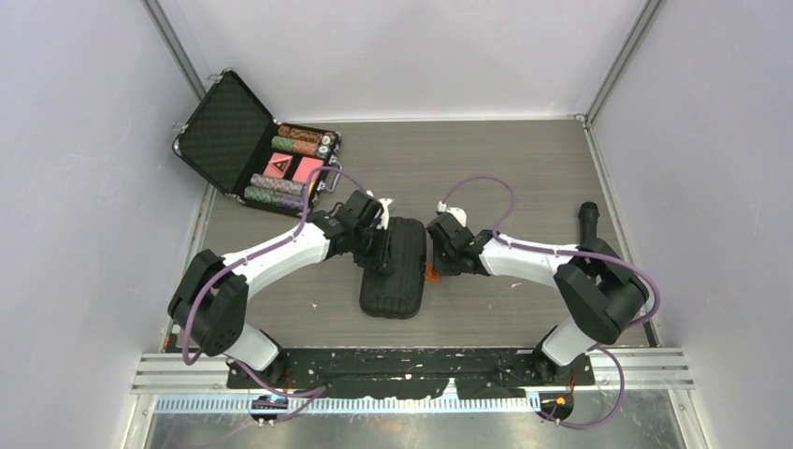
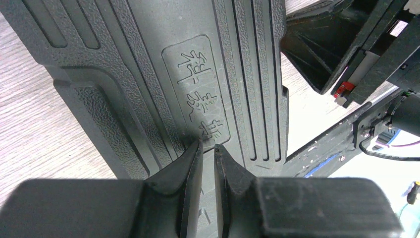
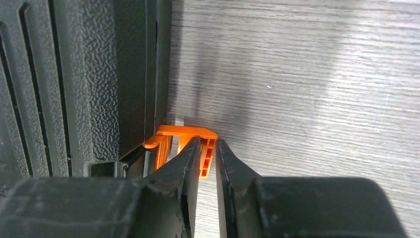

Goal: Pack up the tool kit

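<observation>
The tool kit point(image 1: 393, 271) is a black ribbed plastic case lying closed on the table between my two arms. My left gripper point(image 1: 380, 247) rests its tips on the case's ribbed lid point(image 2: 188, 64); its jaws point(image 2: 208, 145) stand nearly together with nothing between them. My right gripper point(image 1: 433, 256) is at the case's right edge point(image 3: 89, 74). Its jaws point(image 3: 208, 141) are closed on the small orange latch point(image 3: 185, 132), which sticks out from the case side just above the table. The tools are hidden inside.
An open metal-edged black briefcase point(image 1: 262, 150) with poker chips and red cards stands at the back left. A black cylindrical object point(image 1: 588, 220) is at the right edge. The right arm's wrist point(image 2: 346, 54) shows in the left wrist view. White walls close in the table.
</observation>
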Robot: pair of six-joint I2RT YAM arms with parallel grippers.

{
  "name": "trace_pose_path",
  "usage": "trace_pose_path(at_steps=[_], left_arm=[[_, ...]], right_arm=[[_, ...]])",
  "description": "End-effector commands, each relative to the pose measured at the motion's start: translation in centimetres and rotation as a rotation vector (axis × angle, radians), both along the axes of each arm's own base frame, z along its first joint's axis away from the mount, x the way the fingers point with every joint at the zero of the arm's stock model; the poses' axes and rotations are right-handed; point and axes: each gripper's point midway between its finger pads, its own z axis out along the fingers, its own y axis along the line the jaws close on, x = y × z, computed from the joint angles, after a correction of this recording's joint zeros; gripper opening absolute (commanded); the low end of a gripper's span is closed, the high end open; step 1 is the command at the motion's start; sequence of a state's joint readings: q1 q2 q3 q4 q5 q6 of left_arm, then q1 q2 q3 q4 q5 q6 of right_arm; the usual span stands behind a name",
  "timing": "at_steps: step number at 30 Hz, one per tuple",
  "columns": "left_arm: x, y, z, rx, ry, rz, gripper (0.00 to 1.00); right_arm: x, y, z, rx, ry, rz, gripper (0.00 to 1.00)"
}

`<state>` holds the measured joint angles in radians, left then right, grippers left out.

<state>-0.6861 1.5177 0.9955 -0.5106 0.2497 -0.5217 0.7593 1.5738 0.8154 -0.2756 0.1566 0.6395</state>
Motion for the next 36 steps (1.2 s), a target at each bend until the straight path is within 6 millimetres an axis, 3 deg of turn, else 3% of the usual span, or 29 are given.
trace_pose_path(at_steps=[1,6,12,16,28,32,33,34,36], left_arm=[[-1.5,2.1,-2.3,0.105,0.055,0.016,0.19],[-1.6,1.5,-2.0,0.086,0.057,0.015,0.19],[-1.6,1.2,-2.0,0.084,0.061,0.017,0.19],[-1.5,1.0,-2.0,0.079,0.062,0.023,0.19],[-1.5,0.5,-1.6,0.060,0.062,0.022,0.19],[-1.6,0.5,-1.5,0.056,0.063,0.022,0.19],[-1.5,0.5,-1.5,0.056,0.058,0.021,0.19],[-1.5,0.5,-1.4,0.057,0.056,0.021,0.19],[-1.5,0.6,-1.5,0.060,0.058,0.018,0.19]], right_arm=[[-0.7,-0.7,-0.5,-0.027,0.027,-0.053,0.18],[-0.5,-0.5,1.8,-0.002,0.007,-0.053,0.06],[0.3,0.4,6.6,0.079,-0.071,-0.054,0.05],[0.4,0.4,8.4,0.118,-0.104,-0.060,0.05],[0.4,2.9,9.7,0.242,-0.113,-0.004,0.05],[0.6,1.8,10.0,0.251,-0.155,-0.002,0.07],[0.8,1.2,10.4,0.264,-0.173,-0.012,0.10],[0.5,0.8,9.6,0.267,-0.169,-0.001,0.18],[0.9,-0.9,8.8,0.292,-0.170,-0.036,0.23]])
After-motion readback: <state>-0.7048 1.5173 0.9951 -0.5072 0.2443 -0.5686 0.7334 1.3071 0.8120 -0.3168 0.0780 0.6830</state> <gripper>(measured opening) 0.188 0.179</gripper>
